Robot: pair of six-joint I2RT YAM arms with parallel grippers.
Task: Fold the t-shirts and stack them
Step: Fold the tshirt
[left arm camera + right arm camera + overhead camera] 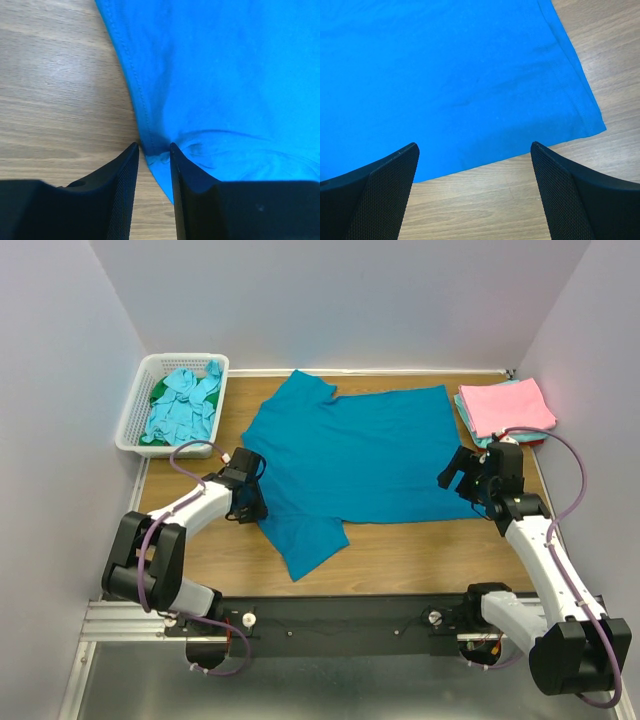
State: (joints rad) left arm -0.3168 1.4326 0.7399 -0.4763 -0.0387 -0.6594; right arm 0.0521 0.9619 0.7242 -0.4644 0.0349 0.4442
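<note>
A deep teal-blue t-shirt (370, 450) lies spread flat on the wooden table, one sleeve reaching toward the front. My left gripper (252, 506) is down at the shirt's left edge. In the left wrist view its jaws (153, 146) stand narrowly apart around the hem of the shirt (225, 75), which puckers between the tips. My right gripper (456, 476) hovers at the shirt's right front corner. In the right wrist view it (475, 147) is wide open over the edge of the shirt (445, 75).
A white slotted basket (135, 410) at the back left holds crumpled light aqua shirts (188, 400) and a green one (160, 390). A folded stack with a pink shirt (505, 405) on top sits at the back right. White walls close in three sides.
</note>
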